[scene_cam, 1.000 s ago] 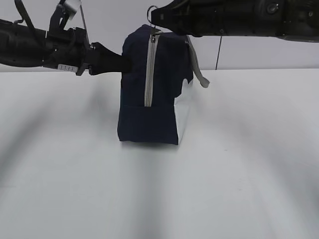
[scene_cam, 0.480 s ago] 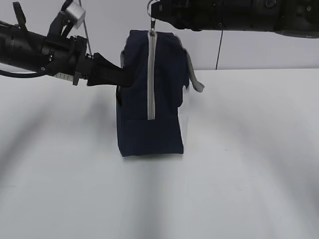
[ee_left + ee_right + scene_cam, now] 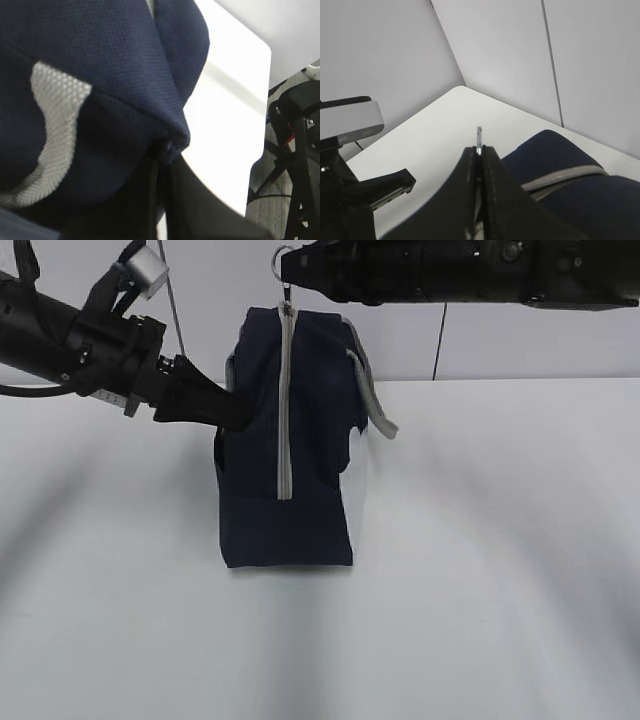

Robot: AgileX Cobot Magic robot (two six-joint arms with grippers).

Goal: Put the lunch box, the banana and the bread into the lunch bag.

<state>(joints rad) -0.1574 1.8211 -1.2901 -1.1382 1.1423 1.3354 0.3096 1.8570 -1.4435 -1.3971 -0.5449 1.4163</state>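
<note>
The navy lunch bag (image 3: 290, 440) stands upright on the white table, its grey zipper (image 3: 284, 410) running down the near end, shut along its visible length. My right gripper (image 3: 288, 266) is above the bag's top, shut on the zipper's metal ring pull (image 3: 479, 136). My left gripper (image 3: 232, 408) is shut on a fold of the bag's navy fabric (image 3: 170, 145) at its left side, beside a grey webbing handle (image 3: 52, 125). The lunch box, the banana and the bread are out of view.
A grey handle strap (image 3: 372, 390) hangs off the bag's right side. The white table (image 3: 480, 570) spreads all around the bag. A wall stands behind, and a dark stand (image 3: 295, 150) shows past the table edge.
The bag has turned and shifted left and nearer. Both grippers moved left with it, keeping their holds.
</note>
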